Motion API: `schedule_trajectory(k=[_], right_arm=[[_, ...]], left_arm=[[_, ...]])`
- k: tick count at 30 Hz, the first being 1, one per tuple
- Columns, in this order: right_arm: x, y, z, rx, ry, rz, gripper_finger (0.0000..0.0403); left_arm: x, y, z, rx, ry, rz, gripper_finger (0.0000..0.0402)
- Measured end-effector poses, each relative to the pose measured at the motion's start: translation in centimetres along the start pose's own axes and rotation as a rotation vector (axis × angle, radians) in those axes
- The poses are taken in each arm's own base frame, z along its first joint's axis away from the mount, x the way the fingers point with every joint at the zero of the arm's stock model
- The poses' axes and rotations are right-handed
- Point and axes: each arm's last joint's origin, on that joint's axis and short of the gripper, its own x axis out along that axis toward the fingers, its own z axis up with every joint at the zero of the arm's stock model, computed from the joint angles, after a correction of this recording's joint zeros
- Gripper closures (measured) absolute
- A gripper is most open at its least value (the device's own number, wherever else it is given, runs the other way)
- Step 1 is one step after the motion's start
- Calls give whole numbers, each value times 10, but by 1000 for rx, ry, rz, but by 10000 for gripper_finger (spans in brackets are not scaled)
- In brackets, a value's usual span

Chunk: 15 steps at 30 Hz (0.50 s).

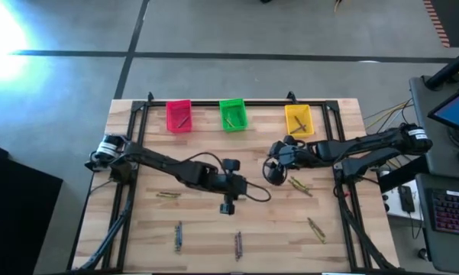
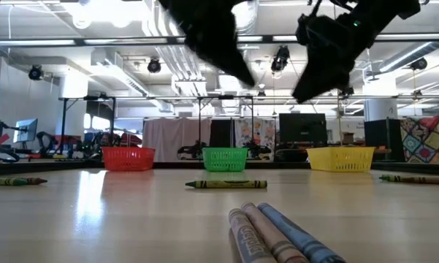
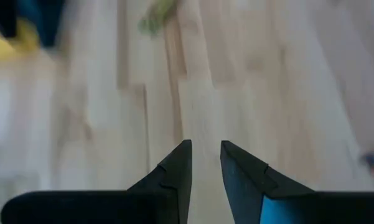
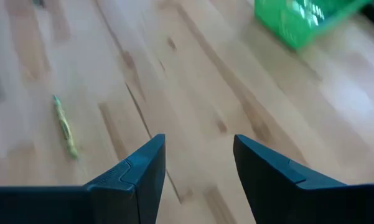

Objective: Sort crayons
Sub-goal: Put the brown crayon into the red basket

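Observation:
Several crayons lie flat on the wooden table (image 1: 214, 145): olive ones (image 1: 168, 195), (image 1: 298, 185), (image 1: 315, 228), a bluish one (image 1: 178, 237) and a reddish one (image 1: 238, 243). My left gripper (image 1: 227, 206) hangs above the table's middle, its fingers (image 3: 174, 168) a narrow gap apart over bare wood. My right gripper (image 1: 272, 173) hovers right of centre, just left of an olive crayon, partly open with nothing between its fingers. Another olive crayon (image 4: 65, 127) lies ahead of it.
Pink (image 1: 179, 116), green (image 1: 232, 114) and yellow (image 1: 298, 118) bins stand in a row along the far edge, each with crayons inside. A black frame (image 1: 130, 130) borders the table. Three crayons (image 2: 277, 234) lie close to the low camera.

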Motion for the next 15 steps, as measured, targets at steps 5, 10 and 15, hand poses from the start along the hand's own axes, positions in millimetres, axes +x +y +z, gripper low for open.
schedule_trajectory(k=[5, 10, 15], right_arm=[[0, -2, -5, 9, 41, -21, 223], [0, -2, -4, 4, 37, -22, 222], [0, -2, -4, -1, 38, -23, 223]], left_arm=[[-17, 5, 35, 18, -114, 7, 334], [-35, 11, 64, -10, -235, 13, 334], [-62, 19, 98, -44, -372, 21, 334]])
